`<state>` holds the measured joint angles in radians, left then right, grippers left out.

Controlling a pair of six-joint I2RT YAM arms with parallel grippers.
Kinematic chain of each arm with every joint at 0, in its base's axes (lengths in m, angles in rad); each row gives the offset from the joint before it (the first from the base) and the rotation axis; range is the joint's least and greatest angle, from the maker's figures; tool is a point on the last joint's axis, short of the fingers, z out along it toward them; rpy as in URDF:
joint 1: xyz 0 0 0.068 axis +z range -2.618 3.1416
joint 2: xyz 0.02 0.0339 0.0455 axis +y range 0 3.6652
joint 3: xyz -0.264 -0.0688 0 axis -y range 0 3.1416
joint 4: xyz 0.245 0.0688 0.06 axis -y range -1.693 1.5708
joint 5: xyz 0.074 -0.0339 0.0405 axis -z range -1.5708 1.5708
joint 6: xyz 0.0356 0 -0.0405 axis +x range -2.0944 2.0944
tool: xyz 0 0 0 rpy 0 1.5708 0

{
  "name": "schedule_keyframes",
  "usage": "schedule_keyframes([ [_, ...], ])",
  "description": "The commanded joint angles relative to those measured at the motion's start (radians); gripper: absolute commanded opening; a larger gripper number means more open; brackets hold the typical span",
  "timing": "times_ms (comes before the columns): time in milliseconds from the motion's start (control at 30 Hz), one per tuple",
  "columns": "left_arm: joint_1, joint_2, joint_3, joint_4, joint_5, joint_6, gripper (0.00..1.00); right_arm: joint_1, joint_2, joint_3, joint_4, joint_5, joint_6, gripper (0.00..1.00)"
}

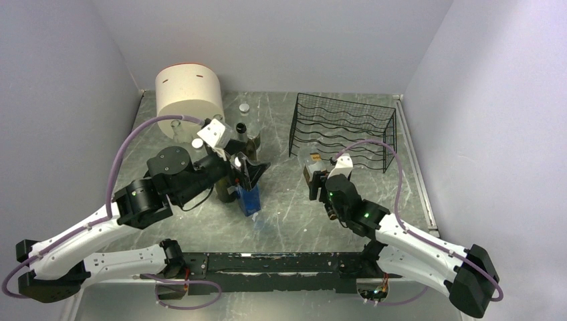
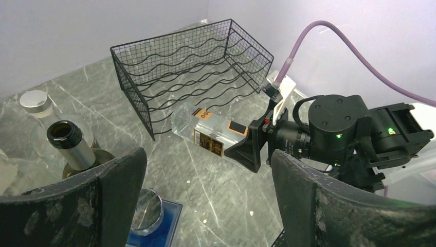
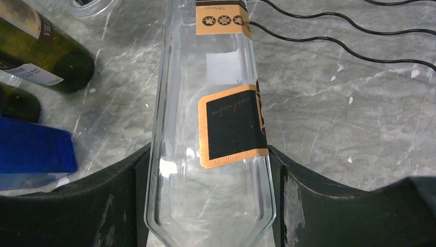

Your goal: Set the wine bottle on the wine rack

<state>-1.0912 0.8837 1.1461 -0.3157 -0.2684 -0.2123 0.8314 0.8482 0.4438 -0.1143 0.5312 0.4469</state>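
While your two arms reach over the grey marbled surface [image 1: 287, 224], the black wire wine rack [image 1: 342, 130] stands at its far right. A cream cylindrical container [image 1: 189, 90] sits at the far left corner. Just in front of it is a cluster of upright bottles, well apart from the rack: a dark green bottle [image 2: 72, 149] with an open mouth, a silver-capped clear bottle [image 2: 35, 101], and a blue bottle [image 1: 249, 198] nearest the arms. Your left fingers [image 2: 103, 206] hang spread wide over that cluster, gripping nothing. The clear wine bottle [image 3: 205, 77], with orange-and-black labels, lies lengthwise between your right fingers [image 3: 77, 206], which clamp its shoulder from both sides. Its base points at the rack, just beside the lower front wires; whether they touch you cannot tell.
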Motion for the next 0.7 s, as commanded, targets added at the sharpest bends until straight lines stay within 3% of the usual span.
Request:
schedule_keyframes([
  [0, -0.004, 0.031, 0.040, 0.006, -0.007, 0.042, 0.94, -0.002, 0.014, 0.007, 0.220, 0.069, -0.012, 0.00],
  [667, -0.004, 0.074, 0.101, -0.007, -0.063, 0.089, 0.95, -0.042, 0.245, 0.032, 0.449, 0.106, -0.099, 0.00],
])
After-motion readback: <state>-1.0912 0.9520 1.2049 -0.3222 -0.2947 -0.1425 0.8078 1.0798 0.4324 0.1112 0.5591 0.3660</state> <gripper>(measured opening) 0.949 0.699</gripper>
